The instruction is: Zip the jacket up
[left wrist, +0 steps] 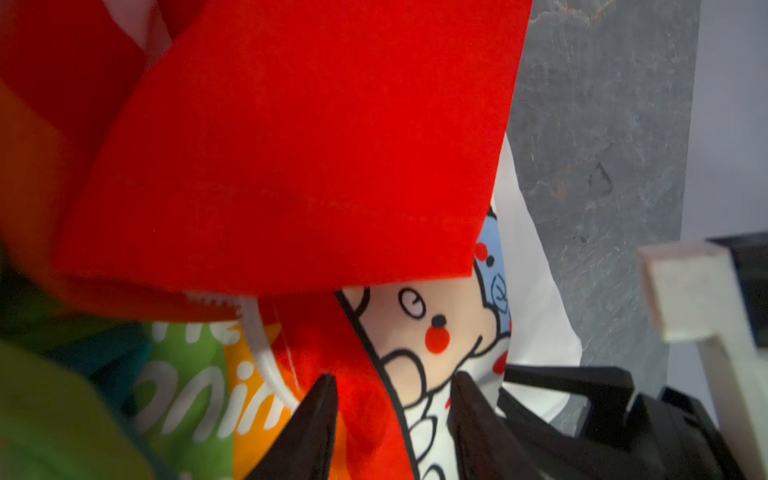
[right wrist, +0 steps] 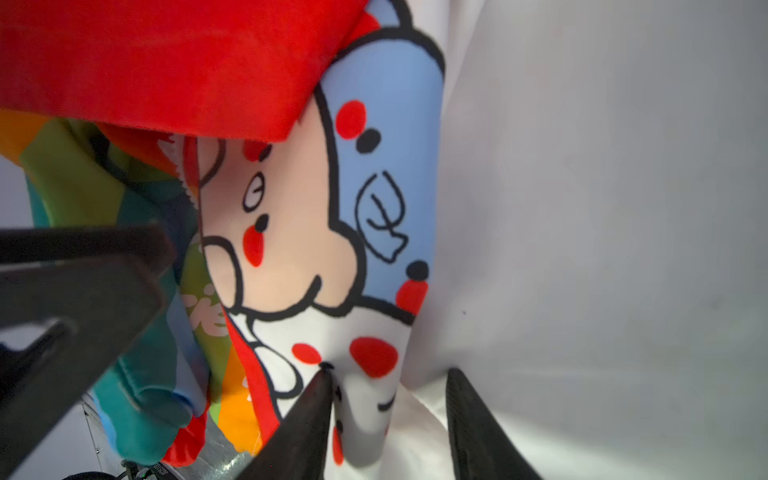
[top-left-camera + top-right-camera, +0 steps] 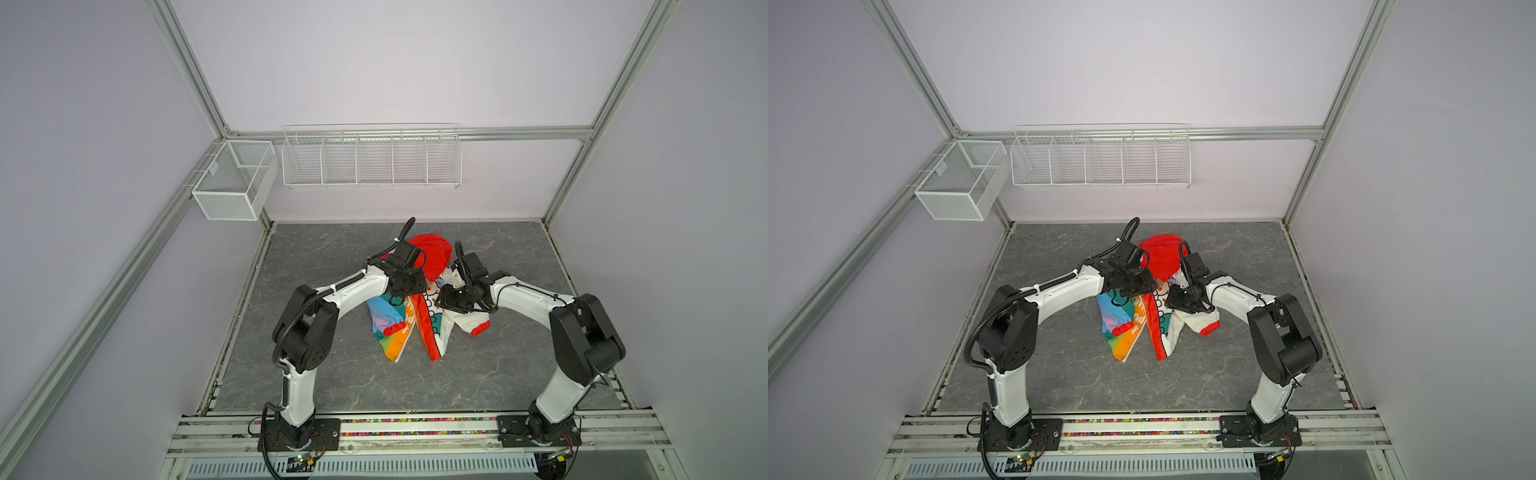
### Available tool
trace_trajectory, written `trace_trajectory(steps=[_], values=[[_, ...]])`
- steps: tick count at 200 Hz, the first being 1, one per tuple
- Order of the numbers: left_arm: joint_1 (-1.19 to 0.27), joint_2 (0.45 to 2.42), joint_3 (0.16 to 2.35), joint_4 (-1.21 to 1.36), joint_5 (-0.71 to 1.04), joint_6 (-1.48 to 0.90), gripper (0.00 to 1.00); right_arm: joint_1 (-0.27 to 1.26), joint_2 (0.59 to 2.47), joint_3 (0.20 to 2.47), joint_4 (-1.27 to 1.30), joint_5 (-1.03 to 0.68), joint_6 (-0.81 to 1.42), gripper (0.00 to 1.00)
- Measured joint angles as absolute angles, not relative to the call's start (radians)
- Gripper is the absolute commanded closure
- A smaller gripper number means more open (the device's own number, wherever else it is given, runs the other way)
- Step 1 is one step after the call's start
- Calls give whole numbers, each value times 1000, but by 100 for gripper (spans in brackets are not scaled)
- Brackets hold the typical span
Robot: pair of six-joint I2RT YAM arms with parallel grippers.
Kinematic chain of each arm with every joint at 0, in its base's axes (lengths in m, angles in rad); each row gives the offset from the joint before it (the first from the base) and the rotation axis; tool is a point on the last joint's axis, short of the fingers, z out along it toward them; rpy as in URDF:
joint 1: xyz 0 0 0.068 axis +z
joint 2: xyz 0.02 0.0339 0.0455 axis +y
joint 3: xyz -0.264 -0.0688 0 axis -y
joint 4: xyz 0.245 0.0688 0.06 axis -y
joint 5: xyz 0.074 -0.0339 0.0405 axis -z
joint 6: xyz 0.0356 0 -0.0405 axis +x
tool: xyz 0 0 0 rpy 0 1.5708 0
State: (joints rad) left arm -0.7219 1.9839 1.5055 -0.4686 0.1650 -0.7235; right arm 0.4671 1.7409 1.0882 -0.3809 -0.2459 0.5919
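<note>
Two end effectors work close under the red hood [image 3: 432, 251]. The left end effector [image 1: 392, 376] has its jaws about half apart. The red front edge and the white cartoon cloth lie between them, and nothing looks pinched. The right end effector [image 2: 388, 372] is also about half apart, with a fold of the white half between its jaws, and I see no firm hold there either. Both hang over the chest of the jacket [image 3: 415, 320], just on the near side of the hood. The jacket lies bunched on the grey surface [image 3: 498, 374]. Far from the hood its two front halves spread apart, so the hems do not meet. White zipper teeth [image 1: 259, 332] show beside the rainbow half, not joined to the other row. I judge that no zipping is done. The bottom ends must be brought together and engaged, then the slider pulled toward the hood. The slider I cannot find.
</note>
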Motion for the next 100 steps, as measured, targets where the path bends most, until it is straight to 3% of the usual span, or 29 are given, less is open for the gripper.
trace_trajectory(steps=[58,81,93,100], values=[[-722,2045,1563,-389,165,-767,54,467,1741,1081,-368,-261,596,53],[-717,2080,1612,-368,165,-776,54,467,1741,1081,-366,-265,596,58],[-713,2103,1636,-366,167,-779,59,467,1741,1081,-364,-270,596,61],[-709,2120,1654,-368,167,-781,67,467,1741,1081,-364,-272,598,63]])
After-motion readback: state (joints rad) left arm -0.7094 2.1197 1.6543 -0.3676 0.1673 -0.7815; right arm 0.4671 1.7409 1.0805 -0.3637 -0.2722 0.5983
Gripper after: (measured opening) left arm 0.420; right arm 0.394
